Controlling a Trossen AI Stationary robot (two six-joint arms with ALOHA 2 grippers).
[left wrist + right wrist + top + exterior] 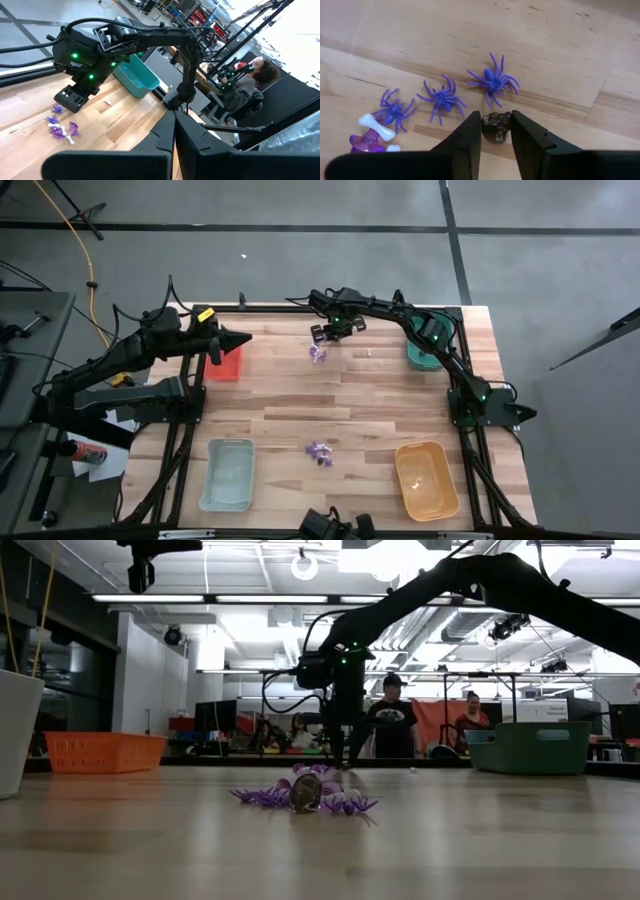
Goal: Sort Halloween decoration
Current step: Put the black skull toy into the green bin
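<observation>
Purple spiders [445, 97] crowd the right gripper [496, 131].

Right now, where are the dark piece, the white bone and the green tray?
dark piece [496, 125], right wrist view, its middle, between the fingers
white bone [372, 123], right wrist view, its shaft
green tray [135, 79], left wrist view, its side wall
</observation>
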